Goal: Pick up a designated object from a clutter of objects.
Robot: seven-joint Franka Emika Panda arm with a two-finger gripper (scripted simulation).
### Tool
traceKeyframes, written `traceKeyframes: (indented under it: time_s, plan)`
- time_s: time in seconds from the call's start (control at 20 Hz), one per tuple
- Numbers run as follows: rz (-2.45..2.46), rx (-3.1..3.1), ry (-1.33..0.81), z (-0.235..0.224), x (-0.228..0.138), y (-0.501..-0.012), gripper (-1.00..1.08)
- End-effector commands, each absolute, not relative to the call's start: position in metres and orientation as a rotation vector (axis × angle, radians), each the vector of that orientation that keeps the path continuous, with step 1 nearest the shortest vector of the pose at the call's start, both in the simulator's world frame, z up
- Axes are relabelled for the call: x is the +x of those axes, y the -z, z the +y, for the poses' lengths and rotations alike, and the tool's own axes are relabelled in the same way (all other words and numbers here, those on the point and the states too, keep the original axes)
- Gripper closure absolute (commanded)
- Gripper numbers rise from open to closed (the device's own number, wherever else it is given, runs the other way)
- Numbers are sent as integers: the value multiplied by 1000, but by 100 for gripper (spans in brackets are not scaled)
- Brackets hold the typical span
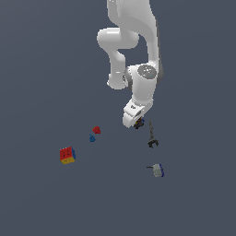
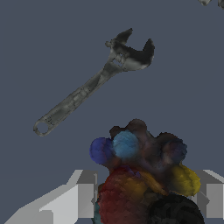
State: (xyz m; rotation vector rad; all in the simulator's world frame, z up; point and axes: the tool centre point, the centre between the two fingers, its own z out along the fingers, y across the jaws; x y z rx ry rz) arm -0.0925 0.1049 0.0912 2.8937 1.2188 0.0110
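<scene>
The arm (image 1: 138, 50) is glossy white throughout — fat rounded links joined by bulging elbows, with a dark grey band running down one side of the upper link. A round cap dotted with small marks sits above the gripper (image 1: 137, 120), whose blocky fingers (image 2: 74, 197) look pale grey — flat-faced and angular.

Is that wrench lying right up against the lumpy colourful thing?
No. In the wrist view, bare floor separates the wrench from the lumpy thing.
</scene>
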Motion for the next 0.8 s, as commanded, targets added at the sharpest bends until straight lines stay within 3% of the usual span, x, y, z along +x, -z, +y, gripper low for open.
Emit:
traceKeyframes:
  time_s: [0.0, 0.75]
  plan:
    - [1220, 2894, -13, 103, -88, -111, 108]
    - [1223, 2899, -8, 89, -61, -246, 108]
